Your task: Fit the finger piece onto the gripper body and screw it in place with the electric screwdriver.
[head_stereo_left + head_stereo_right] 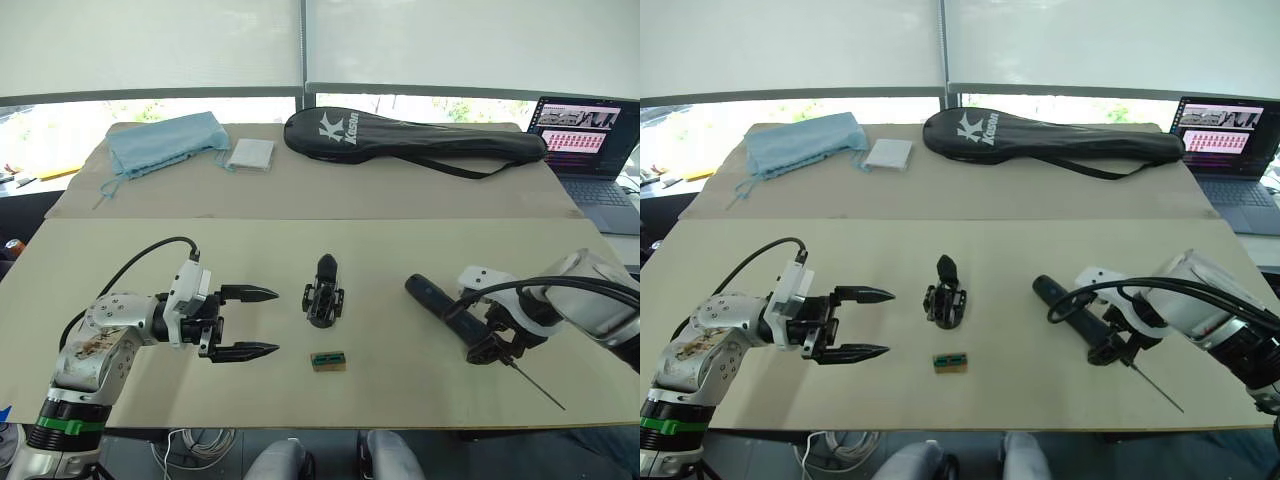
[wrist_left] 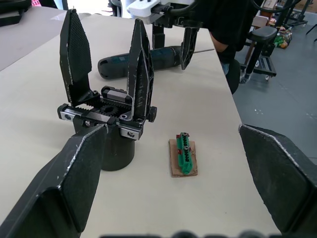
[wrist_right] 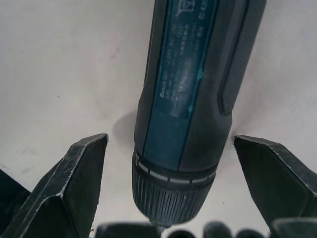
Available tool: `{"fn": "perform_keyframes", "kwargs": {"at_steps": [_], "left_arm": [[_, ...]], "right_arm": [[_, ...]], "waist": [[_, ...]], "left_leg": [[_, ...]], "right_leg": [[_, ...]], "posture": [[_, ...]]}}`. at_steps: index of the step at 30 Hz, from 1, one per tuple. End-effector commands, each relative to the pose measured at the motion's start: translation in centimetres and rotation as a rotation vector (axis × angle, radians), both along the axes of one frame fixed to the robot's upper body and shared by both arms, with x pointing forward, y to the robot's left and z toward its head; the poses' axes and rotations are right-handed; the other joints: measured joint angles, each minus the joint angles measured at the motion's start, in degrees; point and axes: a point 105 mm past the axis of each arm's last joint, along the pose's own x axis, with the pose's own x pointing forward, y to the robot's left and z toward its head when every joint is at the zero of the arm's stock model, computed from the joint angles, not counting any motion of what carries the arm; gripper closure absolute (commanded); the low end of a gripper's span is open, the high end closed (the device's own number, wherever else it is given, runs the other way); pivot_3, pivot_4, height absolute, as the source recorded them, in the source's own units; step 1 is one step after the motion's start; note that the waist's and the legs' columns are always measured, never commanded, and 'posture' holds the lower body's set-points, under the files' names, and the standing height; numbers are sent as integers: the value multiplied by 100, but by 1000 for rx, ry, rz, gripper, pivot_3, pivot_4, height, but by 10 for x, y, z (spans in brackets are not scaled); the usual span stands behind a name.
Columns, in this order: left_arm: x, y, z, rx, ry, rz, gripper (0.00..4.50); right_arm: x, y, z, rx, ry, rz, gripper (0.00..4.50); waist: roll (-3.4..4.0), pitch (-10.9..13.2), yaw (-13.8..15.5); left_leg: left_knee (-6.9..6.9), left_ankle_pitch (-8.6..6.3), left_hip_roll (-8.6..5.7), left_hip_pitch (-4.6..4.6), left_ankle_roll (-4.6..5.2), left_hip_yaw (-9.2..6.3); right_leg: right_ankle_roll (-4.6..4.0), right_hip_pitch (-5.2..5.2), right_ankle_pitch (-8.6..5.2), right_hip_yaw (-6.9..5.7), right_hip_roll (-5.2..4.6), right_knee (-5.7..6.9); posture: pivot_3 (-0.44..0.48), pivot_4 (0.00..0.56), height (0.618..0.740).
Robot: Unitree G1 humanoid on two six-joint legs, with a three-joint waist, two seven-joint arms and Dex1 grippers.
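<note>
Now, with the gripper body (image 1: 324, 292) as my landmark mid-table, my left gripper (image 1: 245, 322) waits spread beside it while my right gripper (image 3: 168, 198) straddles the electric screwdriver (image 1: 447, 312) well beyond it, unclosed, so pinching that tool comes next, I judge.

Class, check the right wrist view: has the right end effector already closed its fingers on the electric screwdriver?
No: its fingers stand apart either side of the electric screwdriver, with table visible between.
</note>
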Motion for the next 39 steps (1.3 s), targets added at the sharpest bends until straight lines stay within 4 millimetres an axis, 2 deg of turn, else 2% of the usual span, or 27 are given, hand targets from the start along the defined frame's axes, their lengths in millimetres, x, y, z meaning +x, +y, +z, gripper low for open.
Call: {"fn": "perform_keyframes", "kwargs": {"at_steps": [1, 2, 3, 4, 9, 10, 14, 19, 24, 27, 30, 34, 37, 39], "left_arm": [[-2, -4, 5, -4, -33, -15, 0], [-2, -3, 5, 0, -34, -10, 0], [-3, -3, 4, 3, -34, -8, 0], [-2, -2, 4, 14, -35, -4, 0], [2, 3, 3, 49, -46, 28, 0], [2, 4, 2, 55, -46, 27, 0], [1, 6, 0, 75, -35, 26, 0], [6, 7, 1, 64, -50, 71, 0], [14, 14, 6, 42, -79, 123, 0], [19, 18, 6, 45, -125, 139, 0], [22, 24, 4, 59, -151, 157, 0], [27, 32, -8, 111, -158, 202, 0], [21, 32, -30, 187, -162, 205, 0], [10, 26, -37, 185, -142, 144, 0]], "right_arm": [[10, 1, 3, -12, -48, -3, 54], [11, 4, 2, -12, -50, 1, 54], [12, 5, 0, -13, -47, 7, 557], [14, 6, -3, -14, -45, 10, 753], [13, -2, -6, -27, -33, 0, 2512], [12, -4, -4, -29, -35, 2, 2584], [10, -10, 6, -21, -57, 25, 2584], [2, -7, 42, 128, -135, 35, 2584], [1, -1, 104, 410, -336, 2, 2584], [-18, 17, 144, 721, -470, 166, 2584], [-35, 20, 155, 813, -588, 235, 2584], [-50, 37, 173, 1032, -737, 313, 2584], [-53, 58, 167, 1066, -871, 382, 2584], [-62, 71, 162, 1093, -921, 463, 2584]], "waist": [[-8, -5, -4], [-16, -9, -12], [-21, -11, -23], [-23, -13, -30], [-35, -20, -39], [-35, -20, -38], [-34, -19, -20], [-22, -12, 17], [-16, -9, -6], [-17, -9, 10], [-17, -10, 41], [-18, -10, 61], [-22, -13, 32], [-25, -15, 17]], "left_leg": [[1, 0, 0, 0, 0, 0], [1, 0, 0, 1, 0, 0], [2, 0, 0, 4, 0, 0], [2, 0, 0, 6, 0, 0], [1, 0, 0, 13, -1, -1], [1, 0, 0, 14, -1, 0], [1, 0, 0, 12, -1, 0], [2, 0, -2, -3, -1, -2], [3, 1, -1, -5, -2, -1], [-2, 1, 2, -2, -3, -4], [-3, 2, 2, -2, -2, -7], [7, 1, -2, -4, 0, -5], [4, 1, -3, 4, 0, -4], [-15, 1, -2, 17, -1, -4]], "right_leg": [[0, 0, 0, 0, 0, 0], [0, 1, 0, 0, 0, 0], [-1, 3, 1, 1, 0, 1], [-2, 5, 1, 1, 1, 0], [-2, 10, 2, 2, 3, 1], [-2, 10, 2, 1, 3, 2], [-2, 8, 2, 1, 3, 1], [-2, -2, 2, -3, 1, 0], [-2, -5, 2, 0, 1, 2], [-4, -2, 3, -1, 5, 1], [-5, 1, 4, -3, 5, 2], [2, 3, 8, 1, 2, 1], [1, 5, 10, 3, 2, 3], [-1, 10, 11, 6, 4, 2]], "posture": [[0, 150, 740], [0, 150, 740], [0, 150, 740], [0, 150, 740], [0, 150, 740], [0, 150, 740], [0, 150, 740], [0, 150, 740], [0, 150, 740], [0, 150, 740], [0, 150, 740], [0, 150, 740], [0, 150, 740], [0, 150, 740]]}}
